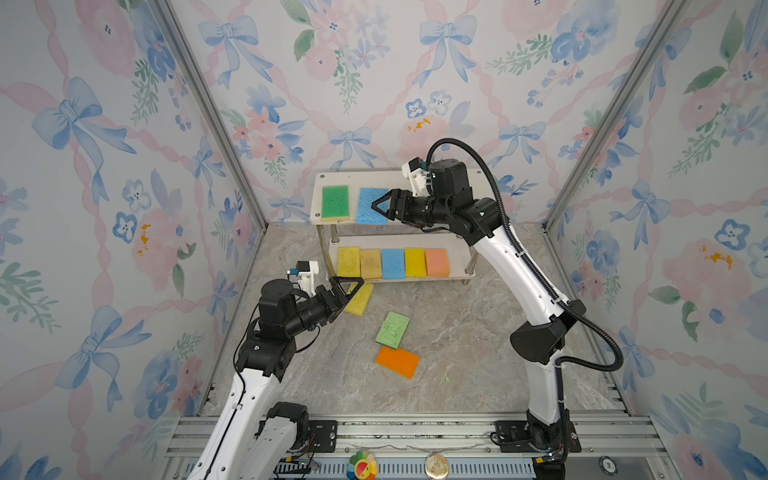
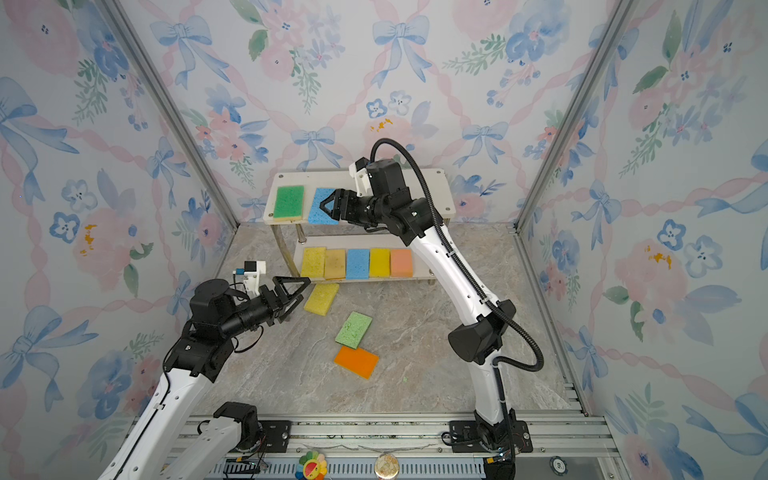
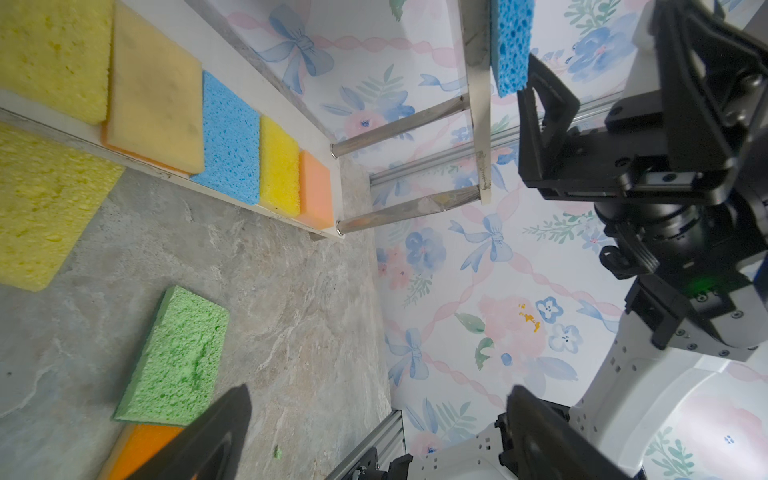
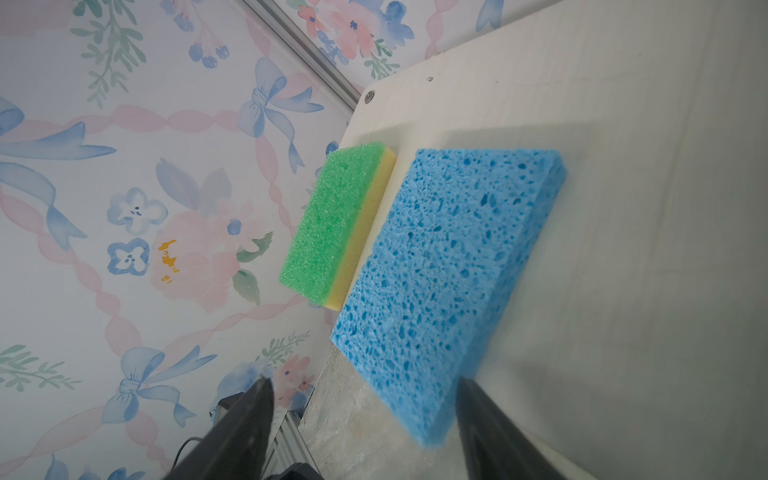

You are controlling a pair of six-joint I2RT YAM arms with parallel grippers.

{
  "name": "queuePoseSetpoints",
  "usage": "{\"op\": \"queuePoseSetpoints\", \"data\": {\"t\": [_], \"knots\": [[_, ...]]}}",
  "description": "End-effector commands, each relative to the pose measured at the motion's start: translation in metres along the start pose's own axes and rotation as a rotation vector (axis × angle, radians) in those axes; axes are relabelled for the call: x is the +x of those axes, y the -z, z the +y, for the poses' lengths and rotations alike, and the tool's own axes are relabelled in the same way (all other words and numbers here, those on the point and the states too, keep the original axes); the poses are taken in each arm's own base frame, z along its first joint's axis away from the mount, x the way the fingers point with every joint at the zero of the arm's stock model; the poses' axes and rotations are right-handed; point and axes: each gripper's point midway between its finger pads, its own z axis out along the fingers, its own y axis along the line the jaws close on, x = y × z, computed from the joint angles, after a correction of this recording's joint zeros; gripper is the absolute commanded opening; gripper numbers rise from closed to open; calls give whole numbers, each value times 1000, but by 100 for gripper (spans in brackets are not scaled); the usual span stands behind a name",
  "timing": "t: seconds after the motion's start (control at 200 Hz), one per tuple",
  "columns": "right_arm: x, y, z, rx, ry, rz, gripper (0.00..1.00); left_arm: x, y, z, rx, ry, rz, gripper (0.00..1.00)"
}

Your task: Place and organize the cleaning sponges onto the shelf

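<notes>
Shelf (image 1: 365,178) stands at twelve o'clock on the marbled tabletop (image 1: 457,353), against the back wall. Its top board carries two sponges lying flat with a narrow gap between them. The dark green sponge (image 1: 335,201), a scouring face over yellow foam, sits toward nine o'clock. The upper blue sponge (image 1: 368,214), coarse-pored, lies at its three o'clock side, and its front end overhangs the board's edge.

The lower board holds five in a row, edge to edge. From nine to three o'clock they are the pale yellow sponge (image 1: 348,261), stained tan sponge (image 1: 370,263), lower blue sponge (image 1: 392,263), bright yellow sponge (image 1: 415,262) and peach sponge (image 1: 437,262).

Three lie loose on the tabletop. The loose yellow sponge (image 1: 360,300) is just in front of the shelf's nine o'clock end. The light green sponge (image 1: 392,329) is near the centre, and the orange sponge (image 1: 397,361) is at its six o'clock, touching or nearly so.

The right gripper (image 1: 379,206) has its jaws parted astride the upper blue sponge's overhanging end, gripping nothing. The left gripper (image 1: 353,296) is spread wide and empty above the loose yellow sponge.
</notes>
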Motion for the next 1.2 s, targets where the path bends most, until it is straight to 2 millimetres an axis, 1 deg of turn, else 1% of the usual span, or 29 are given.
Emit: {"op": "queuePoseSetpoints", "data": {"t": [0.0, 0.275, 0.51, 0.605, 0.665, 0.735, 0.84, 0.905, 1.005, 1.135, 1.195], "knots": [[-10, -9, 2, -34, -5, -31, 73, -3, 4, -17, 44, -56, 8, 96], [-24, -23, -6, -71, -49, -63, 74, -5, 4, -23, 53, -63, 7, 90], [-30, -31, -6, -95, -82, -80, 74, -5, 4, -23, 53, -60, 11, 90], [-29, -23, -9, -58, -70, -85, 74, -7, 4, -23, 52, -59, 6, 89], [-29, -11, -9, -15, -39, -98, 74, -8, 4, -22, 49, -59, 3, 89], [-28, 5, -4, 16, -1, -118, 74, -9, 4, -21, 46, -62, 1, 89], [-22, 25, 5, 28, 20, -119, 74, -10, 4, -17, 36, -59, -11, 88], [-15, 34, 12, 27, 32, -104, 74, -12, 4, -11, 20, -45, -28, 88], [0, 44, 27, 12, 48, -63, 75, -17, 7, 7, -58, -11, -71, 89], [26, 35, 47, -54, 37, 21, 75, -22, 10, 23, -112, 26, -105, 89], [36, 26, 53, -82, 36, 58, 75, -23, 12, 28, -130, 36, -118, 89]]}}
